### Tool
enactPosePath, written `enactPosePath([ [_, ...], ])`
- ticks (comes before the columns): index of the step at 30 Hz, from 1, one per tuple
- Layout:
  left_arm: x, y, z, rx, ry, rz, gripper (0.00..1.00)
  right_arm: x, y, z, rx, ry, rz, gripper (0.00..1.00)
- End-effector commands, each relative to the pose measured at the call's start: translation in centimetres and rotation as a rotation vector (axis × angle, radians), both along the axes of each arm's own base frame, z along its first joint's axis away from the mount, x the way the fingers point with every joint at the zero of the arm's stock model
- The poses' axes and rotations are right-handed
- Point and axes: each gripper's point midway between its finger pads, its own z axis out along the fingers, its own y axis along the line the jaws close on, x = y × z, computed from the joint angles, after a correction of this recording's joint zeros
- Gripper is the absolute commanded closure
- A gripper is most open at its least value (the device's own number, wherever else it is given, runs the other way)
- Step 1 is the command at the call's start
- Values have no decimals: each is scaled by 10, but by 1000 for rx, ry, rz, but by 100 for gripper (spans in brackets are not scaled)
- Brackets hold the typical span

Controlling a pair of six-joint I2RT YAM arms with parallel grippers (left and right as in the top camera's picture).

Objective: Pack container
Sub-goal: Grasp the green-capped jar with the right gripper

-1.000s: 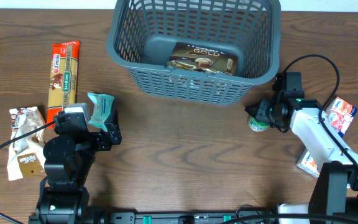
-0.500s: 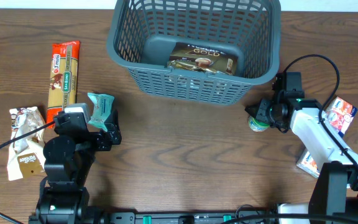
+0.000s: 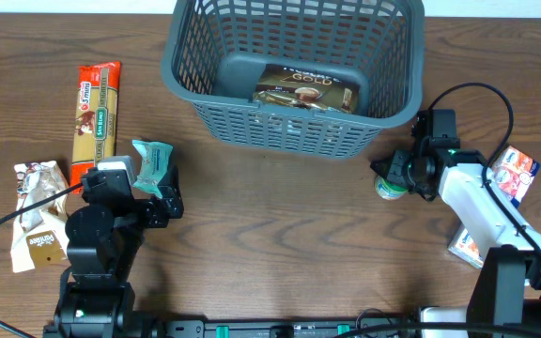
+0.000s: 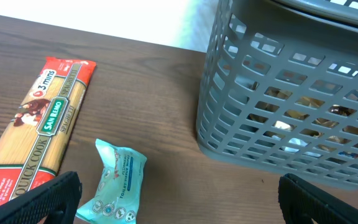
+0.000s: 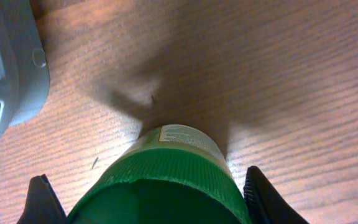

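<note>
Wood-grain table: left jaws gape wide, right jaws clench green-lidded jar.

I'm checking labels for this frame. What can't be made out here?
- Green-lidded jar: right wrist view, bottom edge cuts it off; label too small to read.
- Basket contents: left wrist view, lattice wall hides most.
- Packet under right arm: overhead, mostly covered.

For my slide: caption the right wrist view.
Right gripper grips a green-capped jar standing on the wooden table beside the container's corner.
</note>
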Motion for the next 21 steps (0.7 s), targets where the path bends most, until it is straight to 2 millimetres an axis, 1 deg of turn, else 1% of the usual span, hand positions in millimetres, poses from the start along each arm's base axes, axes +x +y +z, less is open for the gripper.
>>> enactPosePath([
  [1,1,1,14,-9,-31,12,2,-3,6,10,14,-29,9,99],
  [7,1,1,14,-9,-31,12,2,0,5,32,14,-100,8,99],
  [15,1,1,14,-9,-31,12,2,-5,-3,49,-29,-131,-15,99],
  [21,1,1,14,-9,-31,12,2,-9,-11,67,-45,-173,-95,99],
])
